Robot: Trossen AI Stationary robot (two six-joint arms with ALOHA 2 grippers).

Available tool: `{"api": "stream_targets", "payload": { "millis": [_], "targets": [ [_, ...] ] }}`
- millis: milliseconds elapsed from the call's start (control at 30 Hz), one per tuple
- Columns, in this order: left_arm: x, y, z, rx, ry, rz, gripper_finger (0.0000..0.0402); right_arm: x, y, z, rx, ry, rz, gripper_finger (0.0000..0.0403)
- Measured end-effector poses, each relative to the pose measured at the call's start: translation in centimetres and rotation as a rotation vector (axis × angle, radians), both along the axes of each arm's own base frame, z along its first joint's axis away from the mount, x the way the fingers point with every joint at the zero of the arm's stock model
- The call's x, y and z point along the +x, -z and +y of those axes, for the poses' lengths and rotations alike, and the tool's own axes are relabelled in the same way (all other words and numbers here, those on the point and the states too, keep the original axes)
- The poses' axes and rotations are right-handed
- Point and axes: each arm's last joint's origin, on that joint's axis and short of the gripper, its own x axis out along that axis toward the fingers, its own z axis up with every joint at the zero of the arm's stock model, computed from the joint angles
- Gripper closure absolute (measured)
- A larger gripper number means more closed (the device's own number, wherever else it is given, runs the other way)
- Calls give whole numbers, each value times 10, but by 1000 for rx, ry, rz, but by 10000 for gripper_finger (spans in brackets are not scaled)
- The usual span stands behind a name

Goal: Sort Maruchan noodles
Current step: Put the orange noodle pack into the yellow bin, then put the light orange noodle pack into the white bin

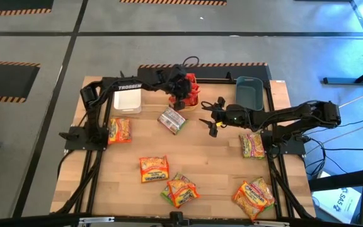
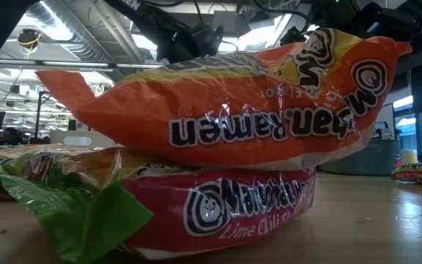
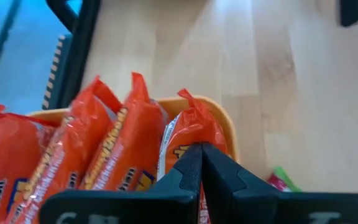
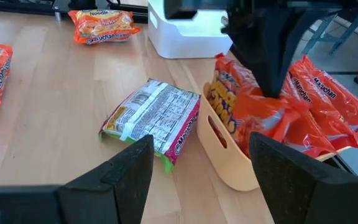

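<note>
High view: the left gripper (image 1: 183,94) sits at 12 o'clock of the table (image 1: 194,157), over the orange bin (image 1: 193,98), which it largely hides; its fingers cannot be read from above. The right gripper (image 1: 210,116) hovers just at 3 o'clock of that bin, jaws apart and empty. A white bin (image 1: 126,99) lies at 9 o'clock of the orange bin and a grey-blue bin (image 1: 249,92) at 3 o'clock. One back-up packet (image 1: 172,120) lies near the orange bin at 6 o'clock; other Maruchan noodles (image 1: 154,169) are scattered toward the table's 6 o'clock edge.

Low view: two stacked packets, an orange packet (image 2: 233,110) on a red packet (image 2: 226,205), fill the frame and block most of the table; arm parts show dimly at 12 o'clock.

Left wrist view: the left gripper's fingers (image 3: 191,171) meet tip to tip, pressed shut against the upper edge of a standing orange packet in the orange bin (image 3: 225,121); whether the film is pinched is unclear.

Right wrist view: the right gripper's fingers (image 4: 135,168) stand wide apart, holding nothing. Beyond them the back-up packet (image 4: 154,118) touches the orange bin (image 4: 219,149); the left arm covers part of the upright packets.
</note>
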Motion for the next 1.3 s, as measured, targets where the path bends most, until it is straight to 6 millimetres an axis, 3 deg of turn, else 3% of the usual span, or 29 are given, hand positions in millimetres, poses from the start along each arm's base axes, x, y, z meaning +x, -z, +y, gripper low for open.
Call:
{"api": "stream_targets", "payload": {
  "millis": [333, 467, 567, 767, 867, 1000, 1167, 1300],
  "targets": [
    [2, 22, -3, -16, 20, -137, 397, 0, 0, 0, 20, -11, -4, 155],
    [3, 22, -7, -9, 7, -125, 396, 0, 0, 0, 23, -10, -5, 155],
    [3, 12, -12, 27, -19, -104, 396, 0, 0, 0, 23, -10, -5, 155],
    [-4, -39, -31, 150, -48, -202, 396, 0, 0, 1, 68, 8, -21, 155],
    [-8, -54, -46, 165, -39, -227, 395, 0, 0, 1, 135, 30, -42, 155],
    [-11, -75, -83, 191, 3, -259, 395, 1, 1, 5, 284, -44, -62, 155],
    [-13, -65, -128, 189, 36, -224, 395, 3, 1, 25, 390, -178, -54, 155],
    [-22, -44, -163, 174, 30, -197, 395, 5, 2, 48, 424, -253, -41, 155]
  ]
}}
